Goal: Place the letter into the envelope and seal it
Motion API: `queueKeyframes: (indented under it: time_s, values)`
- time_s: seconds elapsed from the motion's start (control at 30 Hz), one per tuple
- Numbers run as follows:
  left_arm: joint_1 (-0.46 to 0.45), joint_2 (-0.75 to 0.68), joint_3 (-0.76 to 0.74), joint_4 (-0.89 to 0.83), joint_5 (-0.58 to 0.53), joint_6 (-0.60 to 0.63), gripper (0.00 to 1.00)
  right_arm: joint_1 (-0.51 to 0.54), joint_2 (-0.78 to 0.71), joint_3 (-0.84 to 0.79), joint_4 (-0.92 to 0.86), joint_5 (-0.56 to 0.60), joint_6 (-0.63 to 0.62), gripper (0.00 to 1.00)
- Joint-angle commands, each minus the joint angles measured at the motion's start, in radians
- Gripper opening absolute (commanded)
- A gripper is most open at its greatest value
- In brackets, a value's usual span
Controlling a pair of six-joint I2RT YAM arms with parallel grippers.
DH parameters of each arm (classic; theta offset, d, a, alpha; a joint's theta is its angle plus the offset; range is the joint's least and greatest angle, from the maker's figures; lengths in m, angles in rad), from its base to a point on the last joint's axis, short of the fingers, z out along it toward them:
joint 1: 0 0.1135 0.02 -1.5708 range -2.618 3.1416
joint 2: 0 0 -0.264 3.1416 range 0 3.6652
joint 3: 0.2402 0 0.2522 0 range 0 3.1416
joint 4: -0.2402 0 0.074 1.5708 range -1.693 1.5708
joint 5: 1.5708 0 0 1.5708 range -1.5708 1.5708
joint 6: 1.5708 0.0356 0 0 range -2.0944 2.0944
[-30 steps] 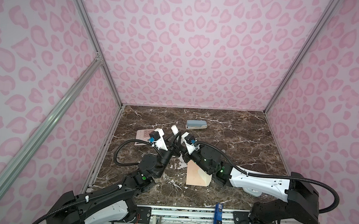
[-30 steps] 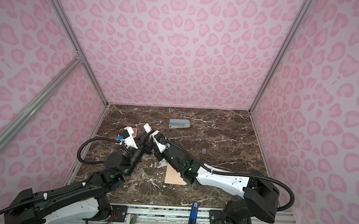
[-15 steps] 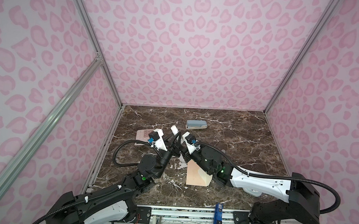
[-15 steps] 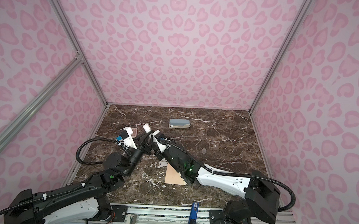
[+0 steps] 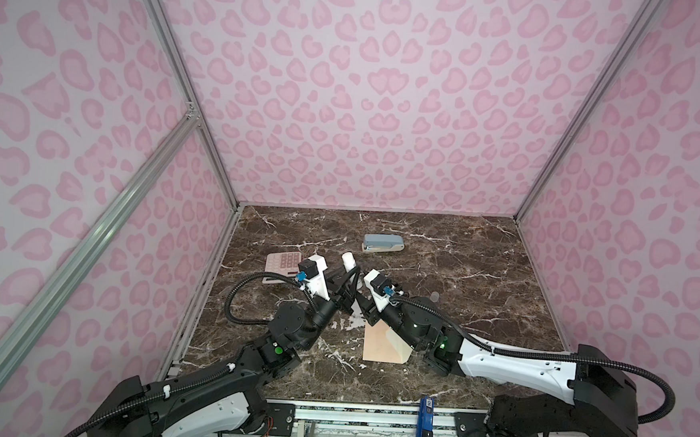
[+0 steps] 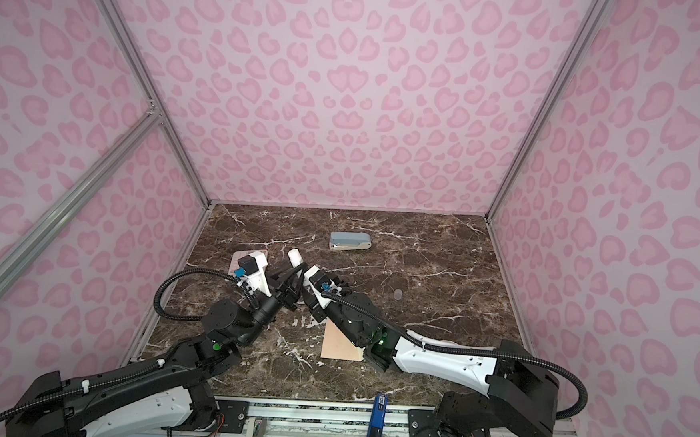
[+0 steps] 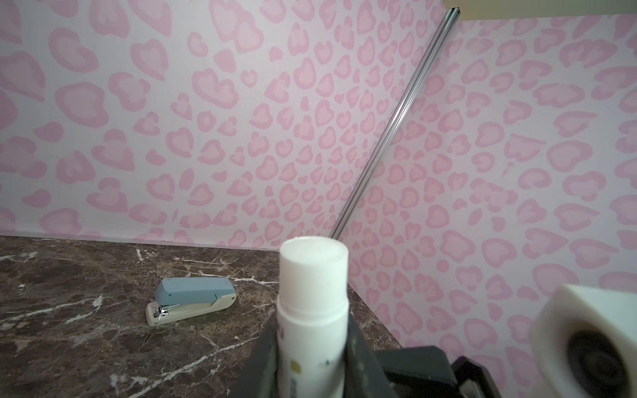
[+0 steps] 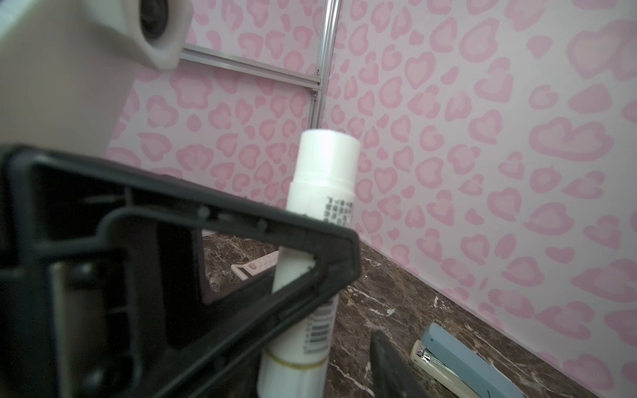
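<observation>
**Glue stick clamped aloft, envelope flat on the marble**

We find small dark print and a barcode on the glue stick (image 8: pixel 322 206), too blurred to read. A thin gold ring circles its lower end. The stick is a smooth white plastic cylinder with a stepped collar near its top.

The stapler (image 5: pixel 382 243) has a blue-grey top over a cream base. It lies on the glossy brown marble table (image 5: pixel 461 276), which is veined with white. Left of the stapler lies a flat pink calculator (image 5: pixel 282 261) with rows of keys.

The left gripper (image 7: pixel 312 344) is clamped on the stick's body and holds it off the table, top end up, on the near side of the stapler. The right gripper (image 5: pixel 358 297) sits just beside it. Its jaws stand open, but we cannot tell how wide.

The envelope (image 5: pixel 380 348), plain peach paper, lies flat on the table nearer us than the stapler and well apart from it. One corner is under the right arm.
</observation>
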Motion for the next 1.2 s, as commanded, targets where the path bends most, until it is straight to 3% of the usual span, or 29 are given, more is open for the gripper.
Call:
queueKeyframes:
  time_s: [0.0,0.3,0.77,0.83,0.93,1.17]
  values:
    - [0.001,0.01,-0.001,0.071,0.048,0.004,0.04,0.002,0.009,0.007,0.037,-0.008,-0.008,0.47]
    - [0.002,0.019,-0.004,0.108,0.061,-0.001,0.04,0.002,0.018,0.006,0.025,0.033,0.028,0.43]
    - [0.004,0.029,-0.001,0.099,0.069,0.007,0.04,0.001,0.006,0.006,0.014,0.028,0.049,0.17]
    - [0.004,0.028,-0.003,0.096,0.068,0.01,0.04,0.001,0.003,0.008,0.002,0.024,0.054,0.19]
    - [0.004,0.024,-0.001,0.093,0.065,0.014,0.04,0.0,-0.001,0.022,-0.043,0.016,0.064,0.4]
    - [0.004,0.015,0.0,0.082,0.056,0.025,0.04,0.001,-0.019,0.014,-0.075,0.011,0.074,0.23]
